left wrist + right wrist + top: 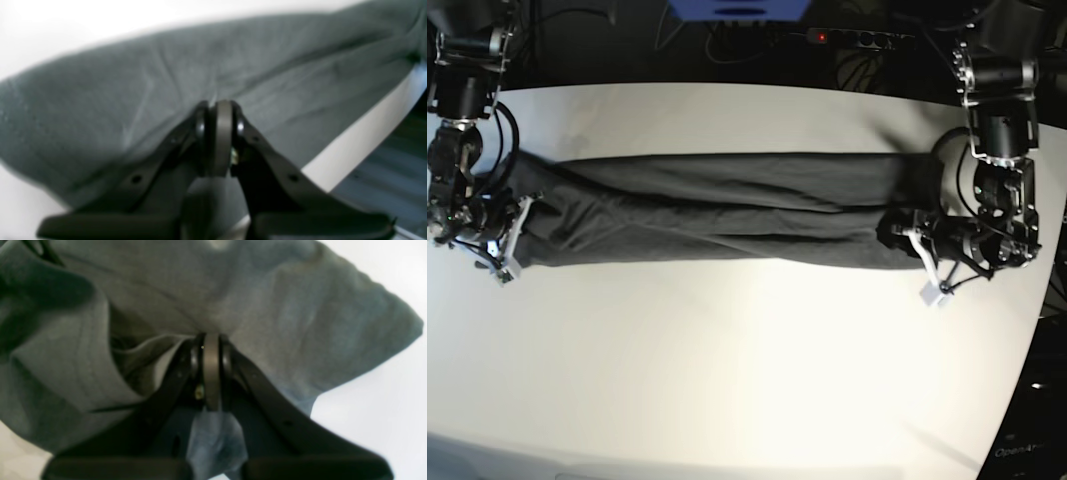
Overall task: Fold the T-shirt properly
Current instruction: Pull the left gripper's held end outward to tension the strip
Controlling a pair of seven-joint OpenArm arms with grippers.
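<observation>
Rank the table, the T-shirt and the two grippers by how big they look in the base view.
1. table: fills most of the picture.
2. T-shirt: a long dark band across it.
3. left gripper and right gripper: both small and alike, each shut on a shirt end; no ranking between them.

— What sort of place was this?
— A robotics lab, by the look of it — two robot arms (pixel 999 120) were mounted at the ends of a plain white table (pixel 747 380).
— Anything else?
— Dark cables (pixel 727 45) tangled behind it, beside a power strip (pixel 867 37) with a red light.
</observation>
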